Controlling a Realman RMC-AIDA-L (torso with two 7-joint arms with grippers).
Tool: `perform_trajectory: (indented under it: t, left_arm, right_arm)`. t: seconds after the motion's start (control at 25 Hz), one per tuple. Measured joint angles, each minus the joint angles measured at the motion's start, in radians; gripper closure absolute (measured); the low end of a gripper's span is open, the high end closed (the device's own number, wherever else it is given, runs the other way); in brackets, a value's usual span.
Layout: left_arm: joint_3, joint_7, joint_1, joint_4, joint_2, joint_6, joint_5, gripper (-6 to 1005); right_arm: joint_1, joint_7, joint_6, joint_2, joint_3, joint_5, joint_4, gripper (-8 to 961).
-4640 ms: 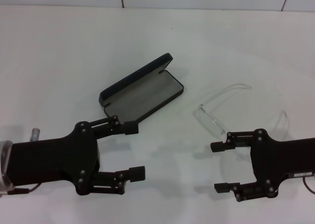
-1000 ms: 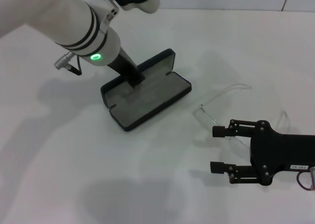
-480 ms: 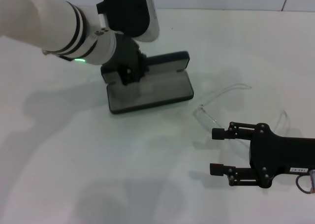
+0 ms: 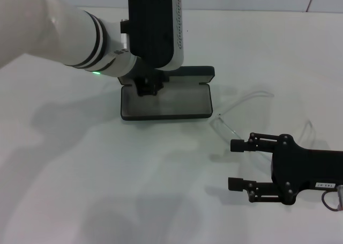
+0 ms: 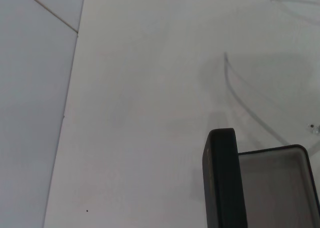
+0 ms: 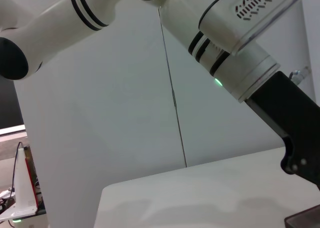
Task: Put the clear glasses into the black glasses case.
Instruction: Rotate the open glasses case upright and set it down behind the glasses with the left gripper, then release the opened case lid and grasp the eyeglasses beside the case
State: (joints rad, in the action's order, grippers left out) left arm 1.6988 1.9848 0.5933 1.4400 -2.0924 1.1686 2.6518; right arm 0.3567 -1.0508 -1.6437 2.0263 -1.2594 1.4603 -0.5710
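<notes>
Clear glasses (image 4: 252, 115) lie open on the white table (image 4: 80, 174), just beyond the right gripper (image 4: 236, 164), whose fingers are spread wide with nothing between them, pointing level to the left above the table. Over at the black glasses case (image 4: 166, 100), lid raised and grey lining showing, the left gripper (image 4: 147, 86) reaches down at the hinge side, probably steadying it; its fingers' spread can't be made out, though they are most likely on the case.
</notes>
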Motion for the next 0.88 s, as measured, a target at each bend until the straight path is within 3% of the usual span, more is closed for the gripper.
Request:
perform_trajectory:
  t: [0.88]
  left_arm:
    - [0.033,-0.015,-0.005,-0.029,-0.001,-0.072,-0.01,737]
  right_arm:
    - [0.006,0.0,-0.009,-0.002,0.002,-0.025,0.001,250]
